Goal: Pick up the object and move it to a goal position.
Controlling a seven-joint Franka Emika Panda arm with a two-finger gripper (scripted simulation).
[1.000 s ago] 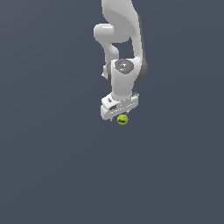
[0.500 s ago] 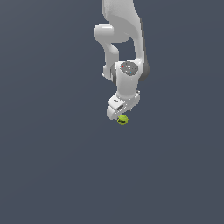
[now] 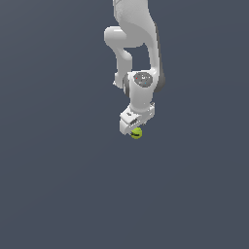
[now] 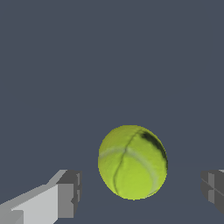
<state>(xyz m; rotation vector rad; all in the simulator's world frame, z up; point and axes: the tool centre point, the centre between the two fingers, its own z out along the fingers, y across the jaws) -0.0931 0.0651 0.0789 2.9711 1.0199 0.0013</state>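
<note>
The yellow-green ball point(image 4: 132, 162) lies on the grey floor point(image 3: 58, 185) between the spread fingers point(image 4: 69, 194) of the gripper point(image 3: 134, 127), which holds nothing and has sunk closer over the last second, so the grasp looks imminent.

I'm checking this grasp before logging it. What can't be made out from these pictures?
- Exterior view: the fingertips of the gripper are too small to separate, and the ball is partly covered by the hand.
- Wrist view: both fingers are cut off by the frame edges, with gaps beside the ball.
- Neither view shows a goal marker, or whether the ball rests on the surface.
</note>
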